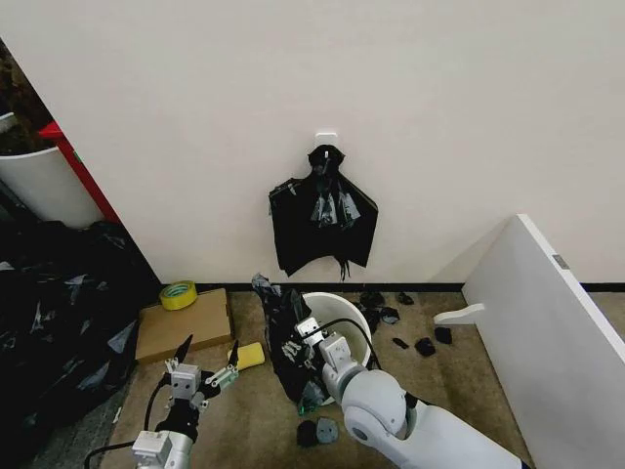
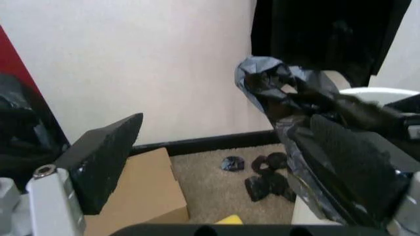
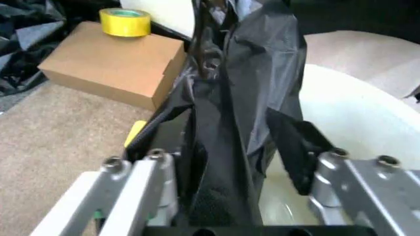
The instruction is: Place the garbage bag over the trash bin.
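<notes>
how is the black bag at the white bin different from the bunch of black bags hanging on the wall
The garbage bag stands crumpled along the trash bin's left rim on the floor; the hanging bunch is knotted at a wall hook, spread like a cape. The garbage bag runs between the right gripper's fingers at the bin; nothing touches the bunch. The left gripper is open, left of the bin. Both are glossy black plastic.

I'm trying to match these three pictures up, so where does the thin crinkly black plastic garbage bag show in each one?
Head view: the thin crinkly black plastic garbage bag hangs at the left side of the round white plastic trash bin, low centre.
Left wrist view: right half, bunched.
Right wrist view: centre, between the right gripper's fingers.
Shared landmark: the brown cardboard box.
</notes>
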Motion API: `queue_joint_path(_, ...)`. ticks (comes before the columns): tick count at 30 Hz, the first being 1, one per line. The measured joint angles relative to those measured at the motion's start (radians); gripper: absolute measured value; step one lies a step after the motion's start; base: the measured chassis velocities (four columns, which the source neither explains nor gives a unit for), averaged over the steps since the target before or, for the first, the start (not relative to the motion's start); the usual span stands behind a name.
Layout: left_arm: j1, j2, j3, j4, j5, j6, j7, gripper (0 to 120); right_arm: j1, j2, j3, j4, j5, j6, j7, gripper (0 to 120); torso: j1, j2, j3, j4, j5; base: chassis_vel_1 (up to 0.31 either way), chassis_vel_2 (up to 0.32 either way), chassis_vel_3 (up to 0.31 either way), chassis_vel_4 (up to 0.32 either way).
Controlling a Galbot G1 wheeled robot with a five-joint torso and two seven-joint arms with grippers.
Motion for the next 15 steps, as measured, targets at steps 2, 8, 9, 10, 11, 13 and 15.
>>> queue_joint_path(2,-0.006,0.006,0.007,0.001,0.001,0.015,-0.005,100,0.004,-0.003,0.0,-0.002,0.011,-0.006,0.01,32,0.0,0.0,0.0,0.0001,0.0,0.0,0.0,0.0,0.0)
queue_joint_path(8,-0.036,0.03,0.028,0.006,-0.004,0.058,-0.018,100,-0.003,-0.02,0.02,0.006,0.045,-0.01,0.031,10,0.0,0.0,0.0,0.0,0.0,0.0,0.0,0.0,0.0)
queue_joint_path(9,-0.044,0.035,0.034,0.007,-0.006,0.064,-0.015,100,-0.005,-0.022,0.025,0.009,0.051,-0.01,0.034,7,0.0,0.0,0.0,0.0,0.0001,0.0,0.0,0.0,0.0)
queue_joint_path(10,-0.055,0.041,0.043,0.008,-0.014,0.07,-0.01,100,-0.006,-0.025,0.031,0.013,0.058,-0.01,0.037,2,0.0,0.0,0.0,0.0,0.0,0.0,0.0,0.0,0.0)
queue_joint_path(11,-0.065,0.047,0.053,0.008,-0.028,0.074,-0.003,100,-0.007,-0.028,0.035,0.016,0.064,-0.01,0.04,0,0.0,0.0,0.0,0.0,0.0,0.0,0.0,0.0,0.0)
queue_joint_path(13,-0.078,0.056,0.068,0.008,-0.05,0.077,0.005,100,-0.008,-0.031,0.039,0.02,0.068,-0.01,0.04,0,0.0,0.0,0.0,0.0,0.0001,0.0,0.0,0.0,0.0)
queue_joint_path(15,-0.1,0.067,0.097,0.008,-0.086,0.085,0.014,100,-0.01,-0.037,0.042,0.024,0.07,-0.009,0.04,0,0.0,0.0,0.0,0.0,0.0001,0.0,0.0,0.0,0.0)
